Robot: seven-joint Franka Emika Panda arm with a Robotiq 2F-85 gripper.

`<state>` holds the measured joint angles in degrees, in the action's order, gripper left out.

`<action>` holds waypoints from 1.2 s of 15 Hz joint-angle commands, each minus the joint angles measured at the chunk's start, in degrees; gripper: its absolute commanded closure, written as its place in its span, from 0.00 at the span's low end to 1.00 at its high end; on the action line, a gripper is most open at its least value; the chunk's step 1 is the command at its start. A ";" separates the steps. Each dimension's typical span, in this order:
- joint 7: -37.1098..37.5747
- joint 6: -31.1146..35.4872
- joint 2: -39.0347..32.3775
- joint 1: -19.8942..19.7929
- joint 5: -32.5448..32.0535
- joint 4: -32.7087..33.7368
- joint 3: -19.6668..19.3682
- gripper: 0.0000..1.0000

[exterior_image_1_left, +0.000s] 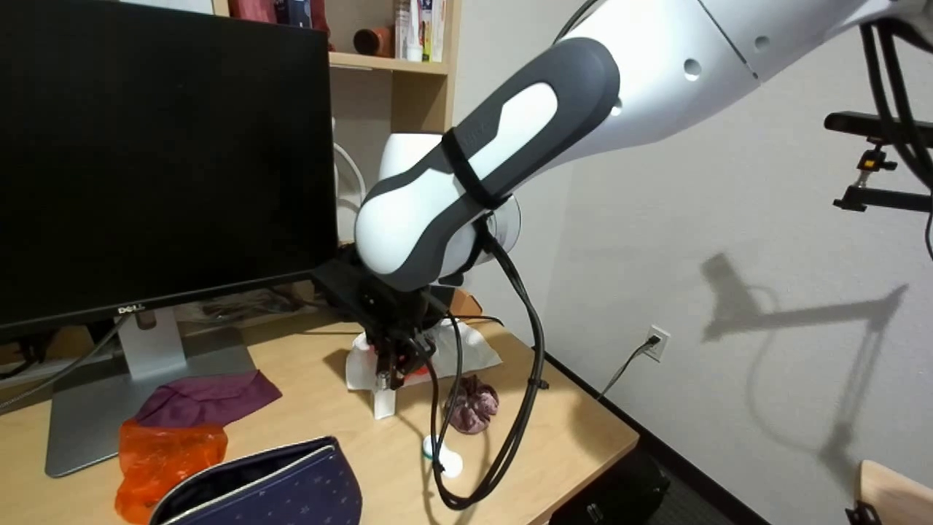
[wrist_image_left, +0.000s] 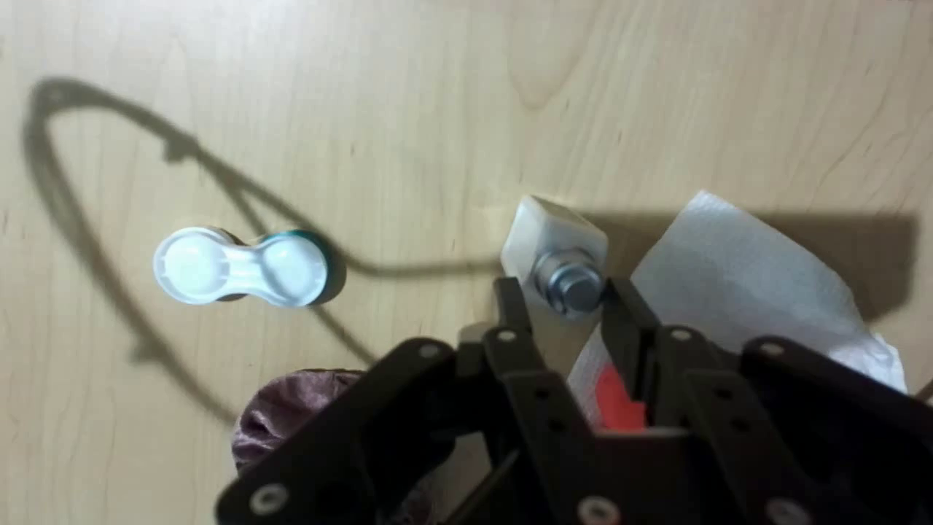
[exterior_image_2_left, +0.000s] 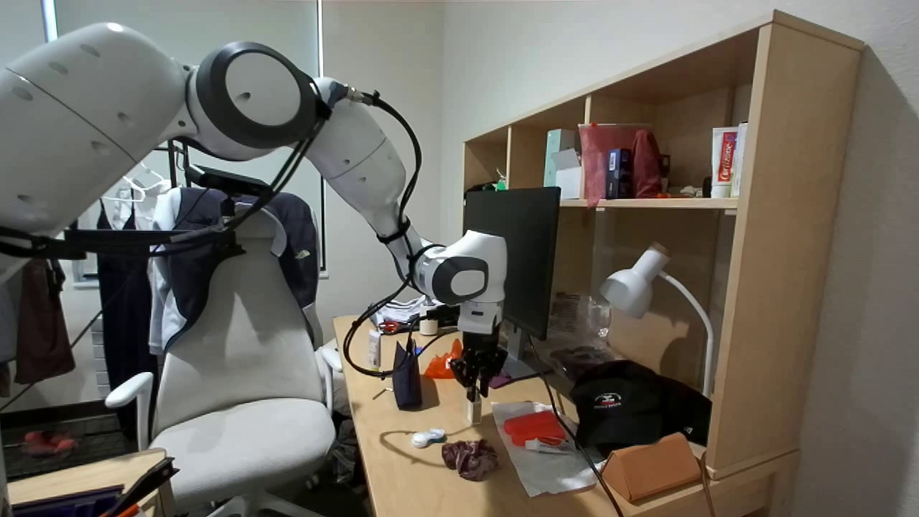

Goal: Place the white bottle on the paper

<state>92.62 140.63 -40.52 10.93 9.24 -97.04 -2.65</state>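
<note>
Claw (wrist_image_left: pixel 563 283) poised at the white bottle (wrist_image_left: pixel 550 244), the paper (wrist_image_left: pixel 736 270) just beside

The claw is nearest in the wrist view, its fingers (wrist_image_left: pixel 514 310) set narrowly apart with the bottle's silver cap (wrist_image_left: pixel 572 284) between them. A sliver of desk (wrist_image_left: pixel 408 146) shows on one side of the cap, so I judge that it is not yet pinched; contact on the other side I cannot tell.

The bottle appears to stand upright on the desk, off the paper. Its cap is slimmer than the squarish body, which probably favours a grasp from above. The paper lies spread as a landing place, though a red piece (exterior_image_2_left: pixel 533 427) and a small white tube (exterior_image_2_left: pixel 549 446) take up part of it; a bare margin would likely suit better. A purple scrunchie (exterior_image_2_left: pixel 470 459) sits just beside the paper, and a white lens case (wrist_image_left: pixel 240 267) lies apart from both, out of the likely path.

"DELL" is legible on the monitor (exterior_image_1_left: pixel 164 168). A white-and-red package (exterior_image_2_left: pixel 725 159) on the shelf (exterior_image_2_left: pixel 646 204) seems to read "Cortizone", though doubtfully. The tube's label and the emblem on the black hat (exterior_image_2_left: pixel 624 409) are too small to read.
</note>
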 commanded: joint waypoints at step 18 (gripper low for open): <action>1.36 -4.03 -1.38 1.76 -2.47 4.17 -0.84 0.33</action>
<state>92.61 138.92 -40.69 11.88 8.37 -95.23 -2.76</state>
